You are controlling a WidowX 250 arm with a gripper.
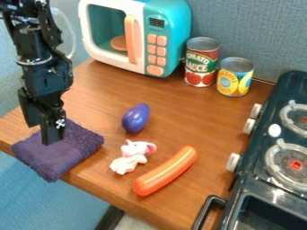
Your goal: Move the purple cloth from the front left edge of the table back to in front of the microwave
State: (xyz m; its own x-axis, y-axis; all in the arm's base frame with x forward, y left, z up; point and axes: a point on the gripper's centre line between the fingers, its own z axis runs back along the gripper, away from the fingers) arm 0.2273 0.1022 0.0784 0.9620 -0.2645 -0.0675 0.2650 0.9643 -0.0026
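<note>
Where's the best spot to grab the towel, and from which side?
I'd pinch the towel by the corner jutting past the near edge of the table, coming in from outside, one finger above and one below. It lies folded and flat, offering little to pinch elsewhere, while that overhang probably leaves room underneath.

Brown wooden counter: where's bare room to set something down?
Widest bare patch: between the purple oval toy, two metal cans and the black toy stove. Another: between that toy and the teal plastic microwave. Crowded: the near edge, with the folded purple towel by the black gripper, pink and white toy animal, and orange toy sausage.
</note>
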